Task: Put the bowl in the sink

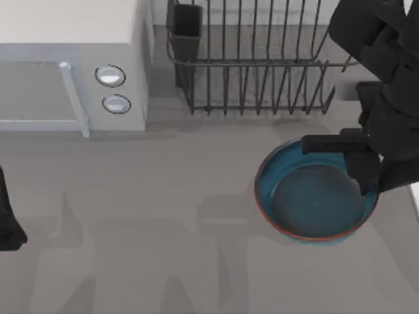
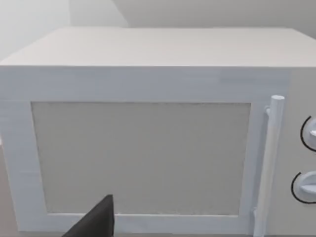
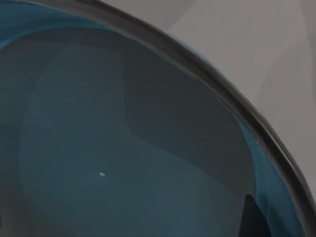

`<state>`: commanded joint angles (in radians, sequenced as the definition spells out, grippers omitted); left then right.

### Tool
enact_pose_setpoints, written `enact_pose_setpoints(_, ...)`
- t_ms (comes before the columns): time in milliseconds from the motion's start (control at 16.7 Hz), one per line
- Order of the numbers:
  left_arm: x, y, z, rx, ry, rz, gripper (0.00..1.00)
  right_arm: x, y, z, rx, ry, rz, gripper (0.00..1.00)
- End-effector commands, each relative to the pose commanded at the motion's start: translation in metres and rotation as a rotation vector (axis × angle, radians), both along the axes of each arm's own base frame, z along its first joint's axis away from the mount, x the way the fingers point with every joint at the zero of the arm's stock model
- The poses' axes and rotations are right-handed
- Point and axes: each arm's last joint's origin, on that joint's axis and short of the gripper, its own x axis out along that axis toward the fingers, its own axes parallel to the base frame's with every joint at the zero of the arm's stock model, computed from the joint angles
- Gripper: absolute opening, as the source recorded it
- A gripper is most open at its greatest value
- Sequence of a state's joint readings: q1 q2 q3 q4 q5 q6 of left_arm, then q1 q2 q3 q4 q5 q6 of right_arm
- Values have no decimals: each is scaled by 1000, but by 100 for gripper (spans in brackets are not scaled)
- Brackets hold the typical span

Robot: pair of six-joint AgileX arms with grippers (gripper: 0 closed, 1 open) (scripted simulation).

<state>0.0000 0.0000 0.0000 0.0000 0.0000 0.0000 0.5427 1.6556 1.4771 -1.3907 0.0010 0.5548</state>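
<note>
Right gripper reaches in from the top view's right edge and sits over the far right part of the bowl; one dark finger lies along the bowl's far rim and another dips down over its inside near the right wall. Whether the fingers are pinched on the rim or merely straddling it I cannot tell. The right arm comes down from the upper right corner of the top view, its bulky dark links stacked above the gripper.

One bowl sits on the grey bench, in the right half, just in front of the dish rack. It is blue with a thin reddish-orange rim and a darker blue-grey inside. The right wrist view looks straight into that bowl (its curved rim sweeps across the frame, bench beyond it), with a dark fingertip at one edge.

At the top view's right edge, a thin pale strip shows beside the bowl; it is too little to name.

One dark wire dish rack stands at the back, with one dark cup-like holder at its left end. One white microwave stands back left, carrying two round knobs and one bar handle.

Left gripper is parked at the top view's left edge; the left wrist view faces the microwave door, with a dark finger low in the frame.
</note>
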Motion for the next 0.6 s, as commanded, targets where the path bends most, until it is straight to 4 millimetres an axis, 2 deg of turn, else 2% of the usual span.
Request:
enact_pose_setpoints(300,0,0,0,0,0,0,100,2,-1,-3,3,0,-4,0)
enact_pose_setpoints(600,0,0,0,0,0,0,100,33,-34,-4,105,-157,-111,0)
